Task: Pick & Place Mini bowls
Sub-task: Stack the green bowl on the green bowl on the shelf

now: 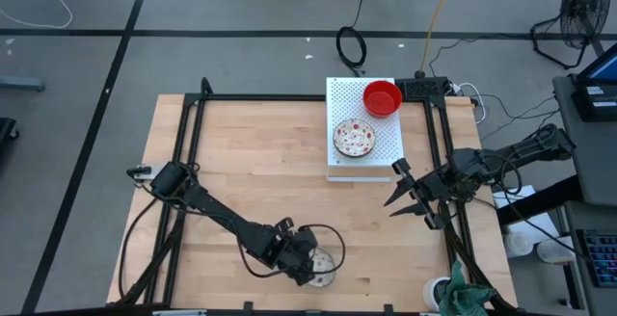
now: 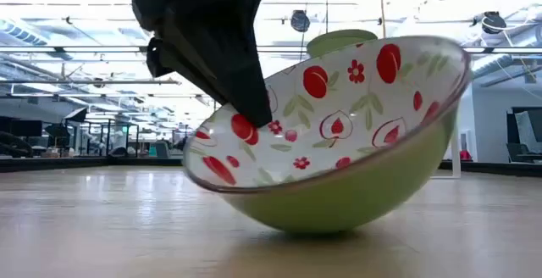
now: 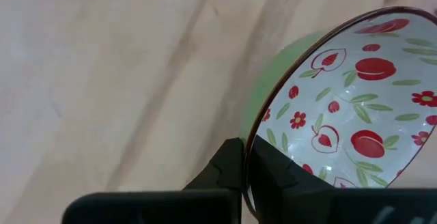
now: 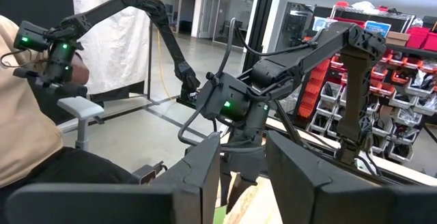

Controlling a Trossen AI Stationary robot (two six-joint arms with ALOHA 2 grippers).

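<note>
A mini bowl (image 2: 339, 134), white inside with red floral speckles and pale green outside, sits tilted near the table's near edge, also seen in the high view (image 1: 326, 263). My left gripper (image 3: 250, 159) is shut on its rim. Two more bowls stand on the white perforated board (image 1: 386, 147) at the far right: a plain red bowl (image 1: 383, 97) and a floral bowl (image 1: 354, 139). My right gripper (image 1: 397, 189) hovers open just near of the board, touching nothing. Both other bowls are in the high view. My left gripper pinches the floral bowl's rim (image 3: 254, 138), one finger (image 3: 229, 169) outside on the green wall and one finger (image 3: 283, 176) inside. The fingers come from above, slanting down. The bowl is tilted, its opening toward the near edge, its green underside (image 2: 330, 223) on the table.
The board lies against the black frame rail (image 1: 439, 143) on the table's far side. A green cloth (image 1: 468, 297) sits just inside the near right corner. Bare wood (image 1: 260, 152) spans the middle. In the right wrist view a person in a tan shirt (image 4: 24, 128) sits beyond the table.
</note>
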